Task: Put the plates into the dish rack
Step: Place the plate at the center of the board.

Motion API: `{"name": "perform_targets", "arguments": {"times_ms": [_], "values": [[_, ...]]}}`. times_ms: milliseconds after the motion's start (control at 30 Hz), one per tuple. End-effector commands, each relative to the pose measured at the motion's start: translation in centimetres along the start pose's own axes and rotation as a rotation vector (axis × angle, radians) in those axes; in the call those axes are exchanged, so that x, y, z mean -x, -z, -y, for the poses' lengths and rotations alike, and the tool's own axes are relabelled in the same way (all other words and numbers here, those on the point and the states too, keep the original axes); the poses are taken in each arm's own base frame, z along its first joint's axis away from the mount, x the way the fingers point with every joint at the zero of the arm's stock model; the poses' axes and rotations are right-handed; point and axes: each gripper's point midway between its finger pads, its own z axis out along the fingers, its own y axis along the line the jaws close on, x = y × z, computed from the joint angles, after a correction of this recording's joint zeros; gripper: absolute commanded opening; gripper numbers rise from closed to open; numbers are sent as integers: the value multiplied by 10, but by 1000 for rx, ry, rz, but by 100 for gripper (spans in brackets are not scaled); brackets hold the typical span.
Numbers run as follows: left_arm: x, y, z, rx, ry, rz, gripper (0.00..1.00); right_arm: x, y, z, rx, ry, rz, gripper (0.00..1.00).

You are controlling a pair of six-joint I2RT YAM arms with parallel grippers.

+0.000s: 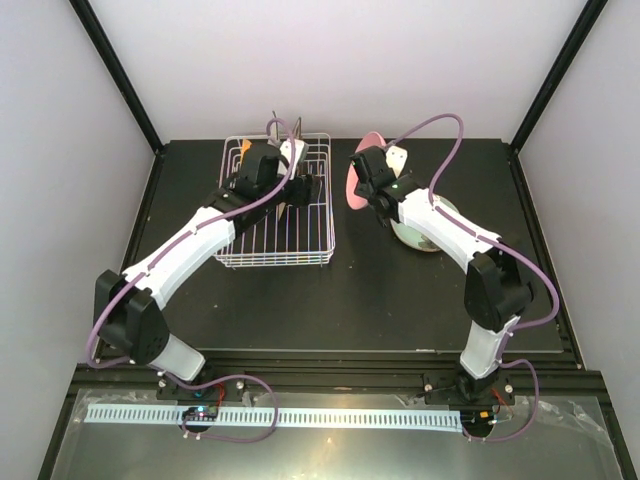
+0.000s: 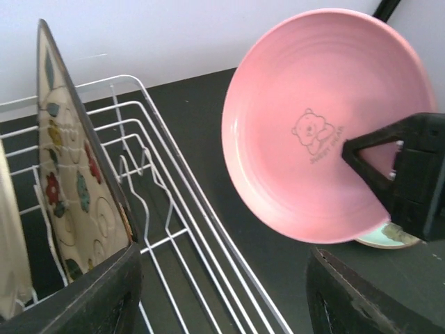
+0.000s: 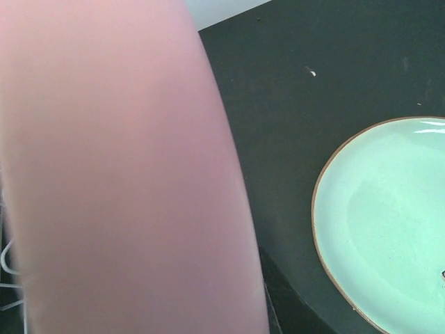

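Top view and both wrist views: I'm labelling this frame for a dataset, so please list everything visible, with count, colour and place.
rack: one, white wire, far left of the table.
flowered plate: one, cream, standing on edge in the rack.
pale plate: one, whitish, in the rack beside the flowered plate, mostly cut off.
orange plate: one, orange, only a sliver shows at the rack's far-left corner.
pink plate: one, pink, held in the air right of the rack.
green plate: one, pale green, flat on the table under the right arm.
table: one, black.
left tool: one, black, open, over the rack.
right tool: one, black, shut on the pink plate's rim.
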Motion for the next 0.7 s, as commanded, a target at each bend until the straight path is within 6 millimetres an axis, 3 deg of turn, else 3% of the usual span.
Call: {"name": "perform_targets", "arguments": {"times_ms": [0, 167, 333, 667], "values": [[28, 2, -13, 111, -30, 63, 65, 32, 24, -9, 62, -53, 67, 1], [18, -16, -28, 190, -25, -13, 64, 37, 31, -7, 63, -59, 80, 1], [12, -31, -28, 183, -12, -34, 63, 41, 35, -6, 61, -60, 86, 1], [10, -47, -34, 208, -12, -50, 49, 56, 47, -9, 76, -52, 109, 1]]}}
